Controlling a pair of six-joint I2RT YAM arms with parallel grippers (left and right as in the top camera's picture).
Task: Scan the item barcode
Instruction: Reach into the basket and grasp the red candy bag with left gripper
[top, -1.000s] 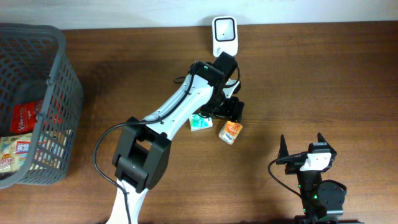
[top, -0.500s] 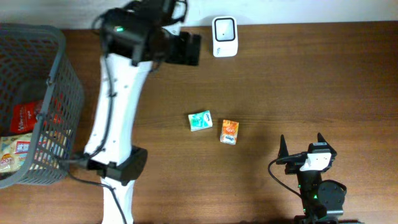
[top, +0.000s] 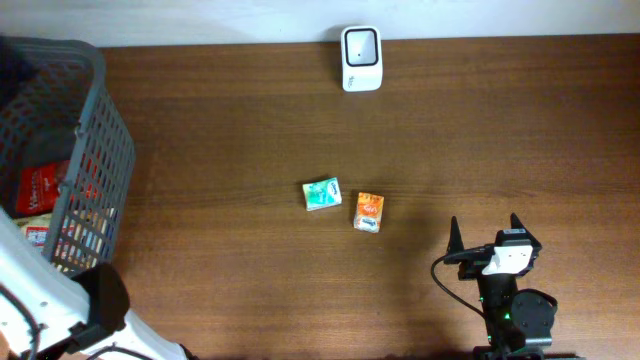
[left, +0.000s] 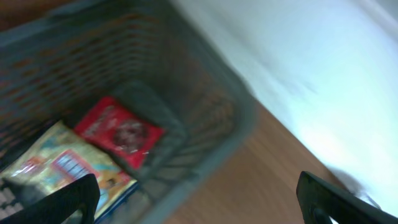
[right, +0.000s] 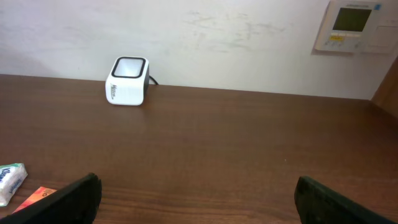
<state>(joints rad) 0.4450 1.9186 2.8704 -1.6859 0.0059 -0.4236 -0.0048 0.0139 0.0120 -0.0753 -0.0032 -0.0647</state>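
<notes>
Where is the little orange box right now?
The orange box lies on the table near the middle of the overhead view. It is just right of the green packet, with the white scanner far behind by the wall.

Left arm (top: 35, 280) on my feed is white shell with a chunky black joint (top: 100, 298). Right claw (top: 486, 230) has two pointy black fingers (top: 453, 232), a white block (top: 510, 258) behind them, then a looping black cable (top: 445, 275) and a black base (top: 525, 318) with a tiny green light (top: 507, 316).
</notes>
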